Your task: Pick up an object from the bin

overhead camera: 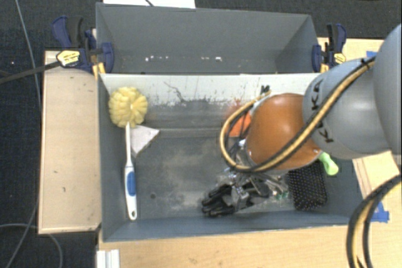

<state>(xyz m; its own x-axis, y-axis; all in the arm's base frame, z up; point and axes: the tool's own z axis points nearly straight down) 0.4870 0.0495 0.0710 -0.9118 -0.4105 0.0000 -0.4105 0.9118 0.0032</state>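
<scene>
- Orange wrist cover (282, 128) sits highest, partly hiding the gripper (226, 199); clenched or released, I cannot tell.
- Far to its left: yellow-headed brush (129, 154), white scrap (143, 135).
- Just right: black mesh pad (308, 188), the nearest pick; centre over it, clear of the bin wall (163, 229), before closing.

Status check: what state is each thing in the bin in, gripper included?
Dish brush: lying flat along the left wall, yellow head at the far end.
White scrap: flat, beside the brush handle.
Black mesh pad: lying near right, partly under the arm.
Green piece: mostly hidden.
Gripper: low by the near wall.
</scene>
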